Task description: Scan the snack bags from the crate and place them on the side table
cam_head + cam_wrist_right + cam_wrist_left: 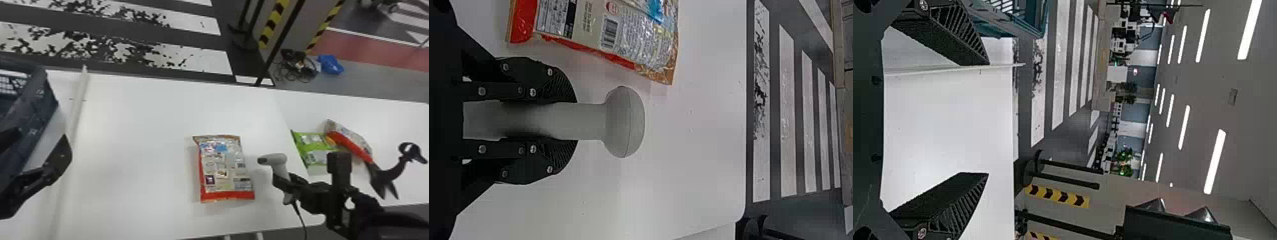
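Scanner in the right gripper, snack bag face-down in front of it

The largest thing is the broad white table [137, 121] across the middle of the head view. Joined to the robot's right of it is the white side table [395, 124]. At the far left stands a dark blue-grey plastic crate [44, 92] with latticed sides, beyond a pale raised strip [77, 105] running along the table.

The left gripper [42, 134] is beside the crate, its two black fingers spread wide with nothing between them. The right gripper [285, 180] is above the table's right part, closed on the handle of a pale grey, pistol-shaped scanner [277, 158].

The task's snack bag, a silvery plastic pack with red edges [225, 169], lies flat on the white table between the two grippers, its printed panel and barcode upward. The scanner's head is near its right edge, apart from it.

On the side table lie a flat green snack bag [314, 148] and a plump red-and-white snack bag [351, 140], which overlaps the green one's edge in the head view. Near them is a curved black stand [394, 170] with a ring at its end. Thinnest of all, a black cable [300, 215] hangs from the scanner's handle.
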Controlling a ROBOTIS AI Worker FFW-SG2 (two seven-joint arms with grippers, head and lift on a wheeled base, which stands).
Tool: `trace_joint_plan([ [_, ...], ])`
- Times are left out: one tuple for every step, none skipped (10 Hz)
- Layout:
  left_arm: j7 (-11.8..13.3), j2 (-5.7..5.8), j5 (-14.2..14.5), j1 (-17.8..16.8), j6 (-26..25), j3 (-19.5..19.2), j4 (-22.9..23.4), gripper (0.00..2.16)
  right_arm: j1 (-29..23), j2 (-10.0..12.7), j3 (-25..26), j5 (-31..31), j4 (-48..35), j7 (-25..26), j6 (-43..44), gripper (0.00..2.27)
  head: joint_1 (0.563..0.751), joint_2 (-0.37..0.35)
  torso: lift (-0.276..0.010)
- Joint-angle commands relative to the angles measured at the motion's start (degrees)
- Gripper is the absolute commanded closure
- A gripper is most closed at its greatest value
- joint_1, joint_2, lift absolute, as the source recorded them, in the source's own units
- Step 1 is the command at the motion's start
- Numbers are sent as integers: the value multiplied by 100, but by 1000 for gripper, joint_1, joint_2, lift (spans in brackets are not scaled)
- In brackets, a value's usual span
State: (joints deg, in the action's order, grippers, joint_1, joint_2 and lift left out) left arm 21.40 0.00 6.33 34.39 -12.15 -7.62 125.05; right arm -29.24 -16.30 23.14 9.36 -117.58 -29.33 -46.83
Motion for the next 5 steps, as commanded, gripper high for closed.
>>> trace_joint_plan([
  [-13,-15,0,-3,-12,-2,-16,83,-169,100,-3,66,-380,-108,-287,2223,695,-264,-94],
  [-13,-15,0,-3,5,-2,-24,83,-213,118,-20,154,-512,-169,-393,2223,695,-245,-94],
  [-13,-15,8,-20,5,-2,-42,83,-231,144,-64,163,-582,-204,-393,2223,695,-236,-94],
  [-13,-15,8,-20,-12,-2,-60,83,-240,153,-100,163,-652,-213,-428,2223,695,-219,-94],
  [-13,-15,8,-38,-12,-2,-68,83,-248,162,-135,163,-722,-231,-534,2223,695,-206,-94],
])
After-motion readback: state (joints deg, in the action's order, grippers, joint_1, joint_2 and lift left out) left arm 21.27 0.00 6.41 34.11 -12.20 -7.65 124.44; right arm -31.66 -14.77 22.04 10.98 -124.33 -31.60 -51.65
